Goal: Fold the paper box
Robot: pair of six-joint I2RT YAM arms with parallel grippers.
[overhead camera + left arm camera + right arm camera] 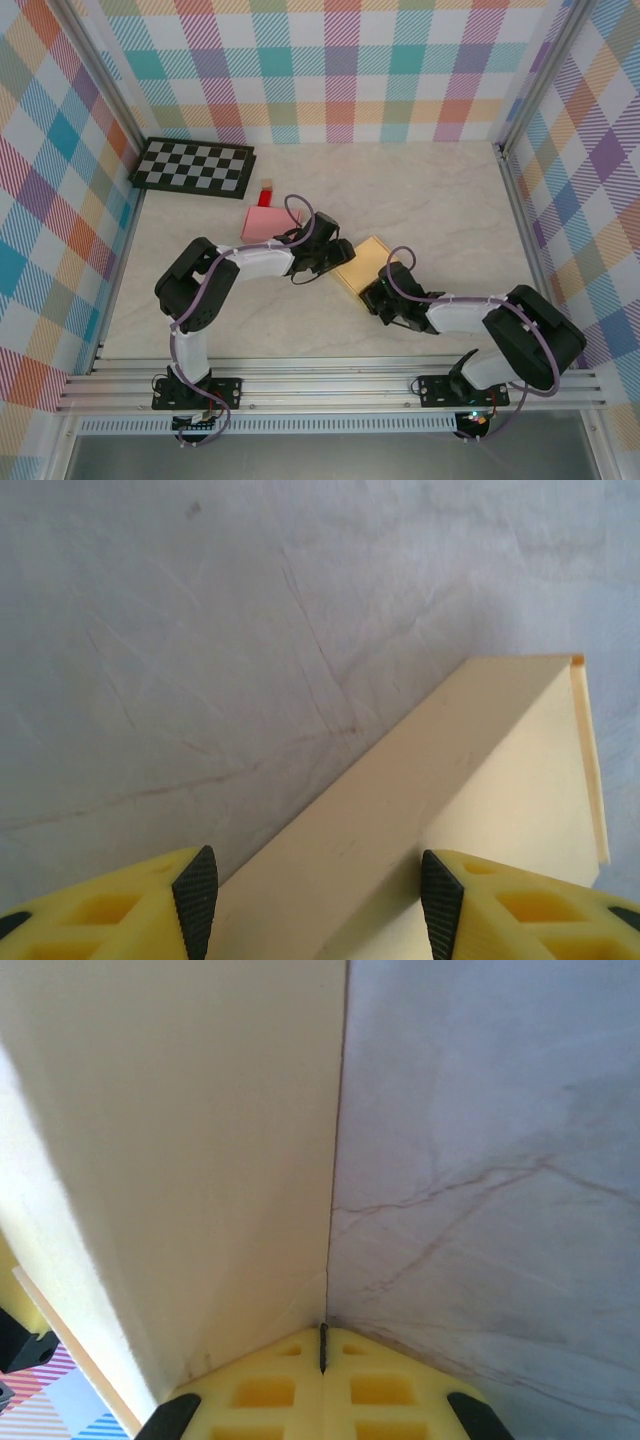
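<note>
The paper box (365, 262) lies on the table, well apart from the checkerboard (195, 166). The left gripper (317, 900), jaws half spread, is over the box's raised wall, not clasping it. The right gripper (322, 1350), fully closed, touches the wall's foot.

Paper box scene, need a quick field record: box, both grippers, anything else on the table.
box: cream paper box, mid-table, between the two grippers
left gripper: jaws apart, a box panel spanning the gap; not gripping
right gripper: shut, tips at the box edge where it meets the table; whether paper is pinched is unclear
other items: checkerboard at far left; pink flat piece beside the left arm; small red item just beyond it
</note>
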